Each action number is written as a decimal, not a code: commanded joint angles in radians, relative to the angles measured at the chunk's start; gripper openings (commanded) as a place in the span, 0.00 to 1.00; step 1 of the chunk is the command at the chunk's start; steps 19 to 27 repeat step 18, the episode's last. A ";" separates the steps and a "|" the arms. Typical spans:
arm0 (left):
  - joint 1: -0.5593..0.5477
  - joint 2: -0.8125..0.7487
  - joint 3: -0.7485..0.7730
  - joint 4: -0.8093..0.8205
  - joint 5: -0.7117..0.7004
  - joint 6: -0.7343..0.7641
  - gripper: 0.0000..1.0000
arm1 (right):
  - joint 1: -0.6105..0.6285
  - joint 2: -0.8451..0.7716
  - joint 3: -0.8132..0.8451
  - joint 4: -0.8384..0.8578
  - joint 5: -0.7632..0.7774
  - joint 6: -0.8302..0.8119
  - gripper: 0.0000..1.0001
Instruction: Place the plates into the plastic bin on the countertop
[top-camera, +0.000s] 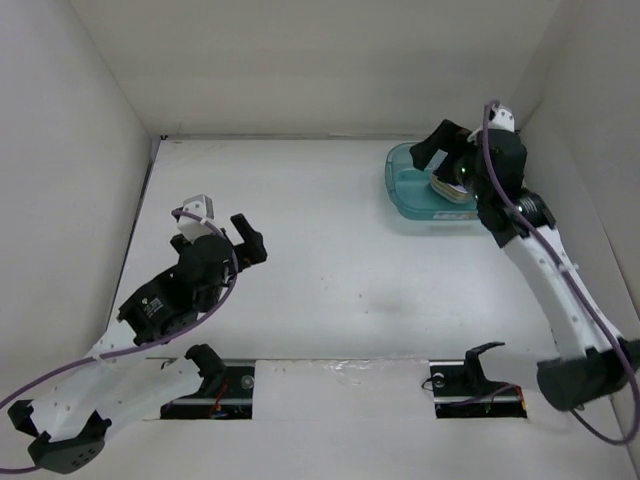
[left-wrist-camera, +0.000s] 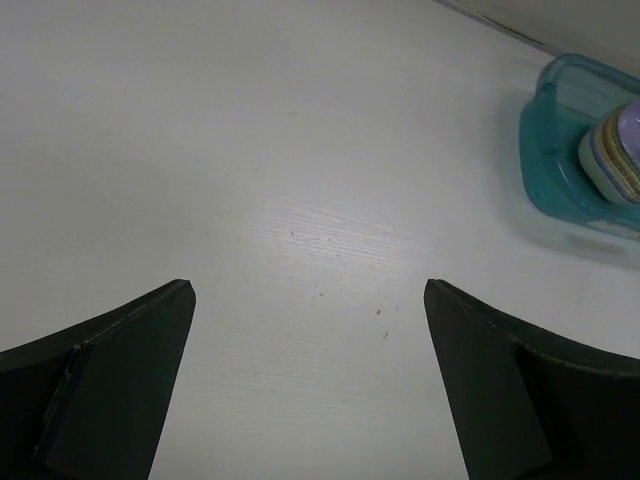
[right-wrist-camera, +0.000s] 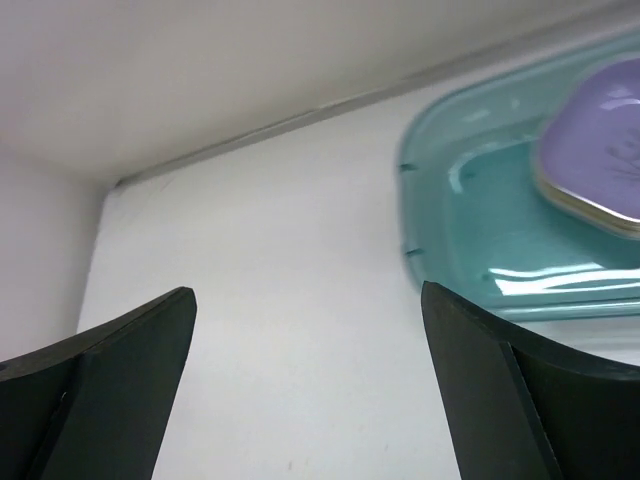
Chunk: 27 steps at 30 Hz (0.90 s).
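Plates are lying stacked in the plastic bin; probably light, stiff, slick, best pinched by the rim. Both jaws are standing wide open, empty.

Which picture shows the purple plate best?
The right wrist view: the purple plate is close, its top and dark print showing. The left wrist view shows only a small corner, far off. In the top view the right arm mostly hides it.
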 joint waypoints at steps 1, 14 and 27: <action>0.001 0.000 0.055 -0.065 -0.144 -0.047 0.99 | 0.137 -0.213 0.025 -0.182 0.135 -0.219 1.00; 0.001 -0.146 0.035 -0.120 -0.286 -0.108 0.99 | 0.424 -0.694 -0.121 -0.517 0.315 -0.345 1.00; 0.001 -0.161 0.026 -0.106 -0.286 -0.108 0.99 | 0.446 -0.737 -0.130 -0.528 0.355 -0.327 1.00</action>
